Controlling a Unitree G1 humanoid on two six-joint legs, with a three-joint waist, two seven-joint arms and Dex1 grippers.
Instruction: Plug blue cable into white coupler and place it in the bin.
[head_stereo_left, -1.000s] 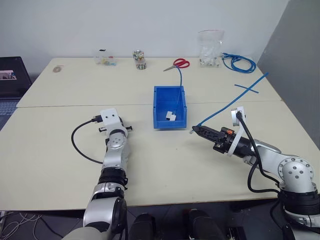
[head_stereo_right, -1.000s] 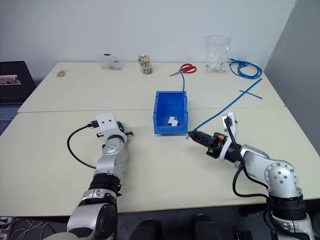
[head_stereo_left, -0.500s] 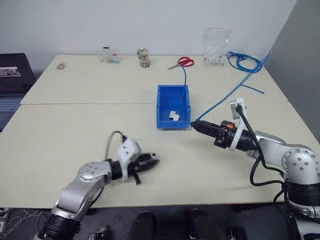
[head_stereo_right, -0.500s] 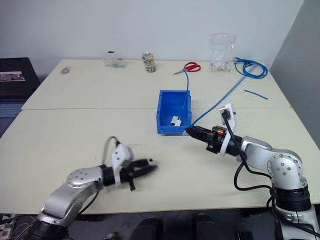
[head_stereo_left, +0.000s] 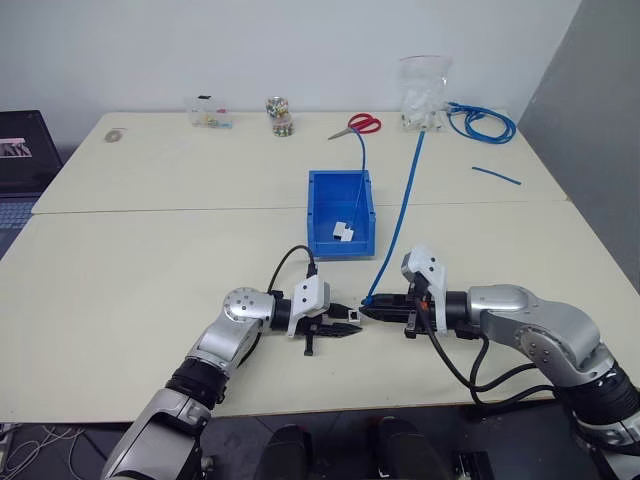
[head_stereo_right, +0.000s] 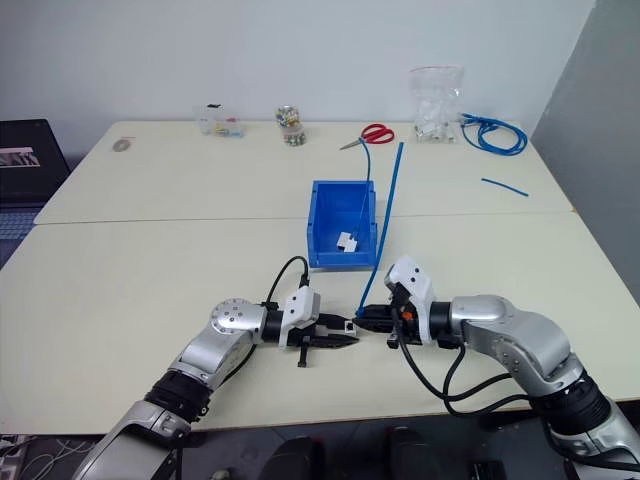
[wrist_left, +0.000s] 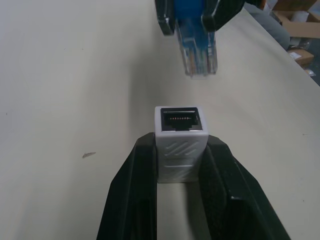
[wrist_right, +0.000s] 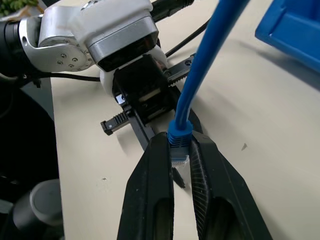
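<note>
Both arms now front-centre, blue cable (head_stereo_left: 398, 215) plug facing white coupler (wrist_left: 181, 137), vs apart before.

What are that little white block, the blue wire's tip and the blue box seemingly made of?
The white coupler: seemingly matte moulded plastic, with ribbed chevrons on its side and fine metal pins in its socket. The blue cable: a smooth, rubbery-looking jacket, ending in a clear plug of glassy hard plastic. The bin: probably rigid, slightly glossy plastic, evenly coloured with thin walls.
</note>
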